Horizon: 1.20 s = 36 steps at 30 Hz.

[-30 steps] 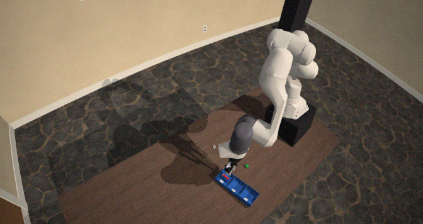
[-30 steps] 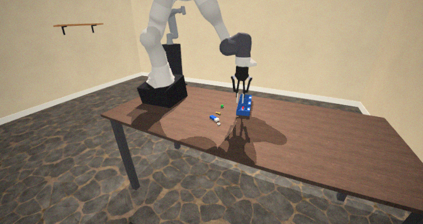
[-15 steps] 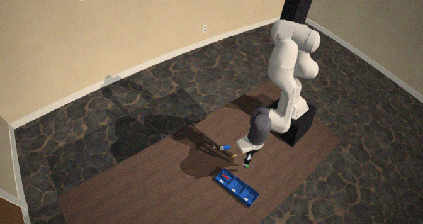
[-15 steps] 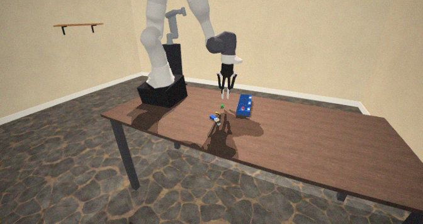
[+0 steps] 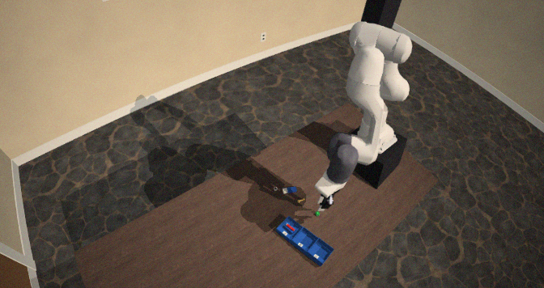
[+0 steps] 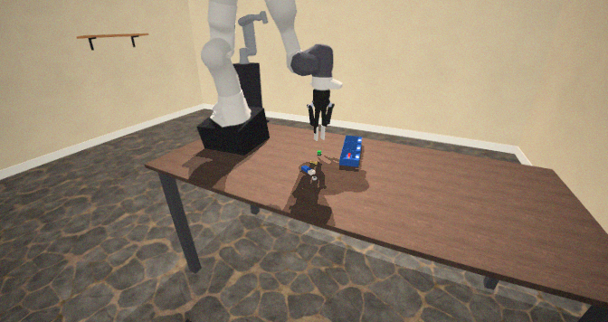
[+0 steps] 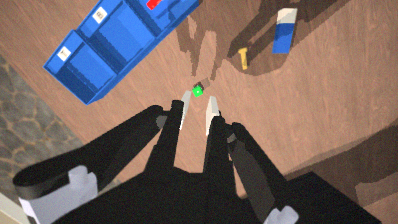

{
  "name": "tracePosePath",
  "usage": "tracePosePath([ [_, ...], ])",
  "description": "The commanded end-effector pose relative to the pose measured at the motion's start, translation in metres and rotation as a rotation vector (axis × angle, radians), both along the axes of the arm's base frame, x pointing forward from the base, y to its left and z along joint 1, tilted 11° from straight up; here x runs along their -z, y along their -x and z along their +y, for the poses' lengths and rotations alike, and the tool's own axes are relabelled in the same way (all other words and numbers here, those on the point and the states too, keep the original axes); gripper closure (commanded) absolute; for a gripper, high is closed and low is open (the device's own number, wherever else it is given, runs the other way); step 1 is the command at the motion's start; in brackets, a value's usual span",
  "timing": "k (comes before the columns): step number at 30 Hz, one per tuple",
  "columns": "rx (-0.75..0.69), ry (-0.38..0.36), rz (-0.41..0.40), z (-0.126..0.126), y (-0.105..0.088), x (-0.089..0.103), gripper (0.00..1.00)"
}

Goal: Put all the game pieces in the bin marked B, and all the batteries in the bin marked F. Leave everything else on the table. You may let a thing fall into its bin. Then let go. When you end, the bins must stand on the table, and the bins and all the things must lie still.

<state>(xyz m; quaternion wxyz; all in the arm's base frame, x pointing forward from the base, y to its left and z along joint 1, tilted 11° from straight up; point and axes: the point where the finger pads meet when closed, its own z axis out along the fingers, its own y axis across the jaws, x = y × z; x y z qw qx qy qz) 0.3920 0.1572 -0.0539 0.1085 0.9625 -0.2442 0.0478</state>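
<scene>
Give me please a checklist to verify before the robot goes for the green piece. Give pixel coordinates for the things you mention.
1. Gripper (image 5: 320,209) (image 6: 319,139) (image 7: 198,102) free of any object: ok, a gap shows between the fingers.
2. Green piece (image 5: 317,213) (image 6: 319,153) (image 7: 198,91) outside the bins: ok, on the table.
3. Fingers lowered around it: not ok, they hang above it.
4. Blue bins (image 5: 306,238) (image 6: 349,163) (image 7: 120,35) standing on the table: ok.
5. Red item (image 5: 290,227) (image 6: 349,156) (image 7: 154,4) inside an end bin: ok.
6. That bin's letter: cannot tell, too small.
</scene>
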Motion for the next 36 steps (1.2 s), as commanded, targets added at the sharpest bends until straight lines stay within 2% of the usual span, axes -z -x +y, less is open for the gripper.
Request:
tracePosePath([
  [1, -0.154, -0.002, 0.03, 0.0016, -0.0003, -0.0004, 0.81],
  [22, -0.514, 0.001, 0.088, 0.0026, -0.0003, -0.0002, 0.81],
  [33, -0.669, -0.008, 0.129, 0.0025, 0.0, -0.0002, 0.81],
  [36, -0.67, -0.008, 0.129, 0.0023, 0.0001, -0.0003, 0.81],
])
